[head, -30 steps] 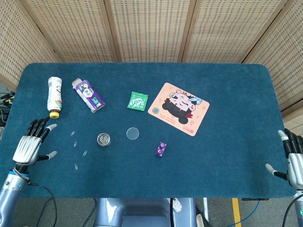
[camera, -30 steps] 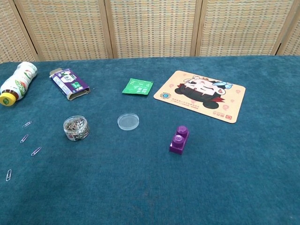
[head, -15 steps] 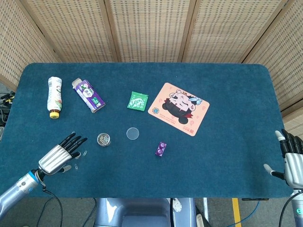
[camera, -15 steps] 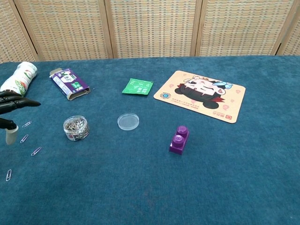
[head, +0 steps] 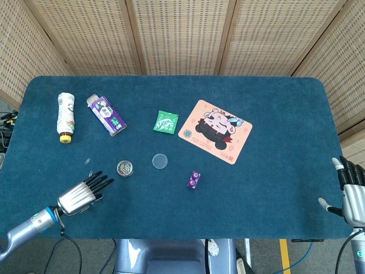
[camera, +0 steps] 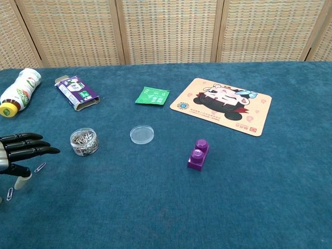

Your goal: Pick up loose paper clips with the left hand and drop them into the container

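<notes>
The left hand [head: 80, 195] is seen at the near left of the blue felt-covered table [head: 274, 171], released, with its dark fingers [camera: 31, 144] stretched out flat and apart and nothing held in them. Four loose paper clips can be counted near it: thin bent wires, one paper clip [camera: 40, 167] lying just below the fingertips, a second clip [camera: 9, 194] nearer the table edge beside the thumb, and two more clips [head: 88, 160] farther out beyond the hand. Others may be hidden under the hand; this cannot be told.

Beyond the hand to the far left, one plastic bottle [head: 66, 116] with a yellow cap is laid on its side, and one purple carton [head: 106, 115] is laid flat beside it. Just ahead of the fingertips the container [camera: 84, 141] is found, a small round clear tub already filled with metal clips, standing apart from the hand with bare cloth between. Further right, one clear round lid [camera: 141, 134] lies flat, one green sachet [camera: 152, 96] is seen past it, and one small purple block [camera: 198, 154] stands on the cloth. One flat peach-coloured mat [head: 215, 131] printed with a cartoon face is spread beyond that.

At the far right edge the right hand [head: 352, 196] is held released, fingers apart, holding nothing.
</notes>
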